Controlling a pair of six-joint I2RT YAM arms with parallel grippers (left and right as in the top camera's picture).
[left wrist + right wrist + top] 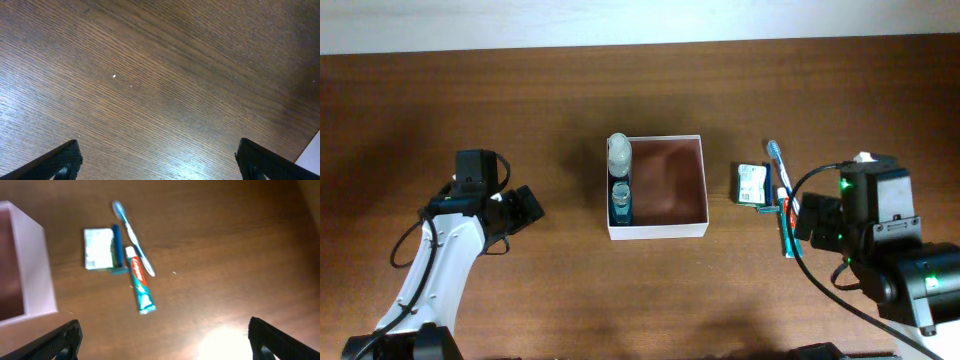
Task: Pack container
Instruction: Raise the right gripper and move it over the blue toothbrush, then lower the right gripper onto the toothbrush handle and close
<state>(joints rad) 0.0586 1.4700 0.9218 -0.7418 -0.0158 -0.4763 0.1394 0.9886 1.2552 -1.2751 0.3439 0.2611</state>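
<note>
The container is a square white-walled box with a reddish-brown inside, at the table's middle. A clear bottle and a blue bottle lie along its left side. To its right lie a green-and-white packet, a blue toothbrush and a toothpaste tube. My right gripper is open and empty, just right of the tube. In the right wrist view it hovers short of the toothpaste, toothbrush, packet and container wall. My left gripper is open, left of the container.
A blue razor lies against the packet's right side. The left wrist view shows only bare wood between the open fingers, with a white corner at the right edge. The table's far edge runs along the top of the overhead view.
</note>
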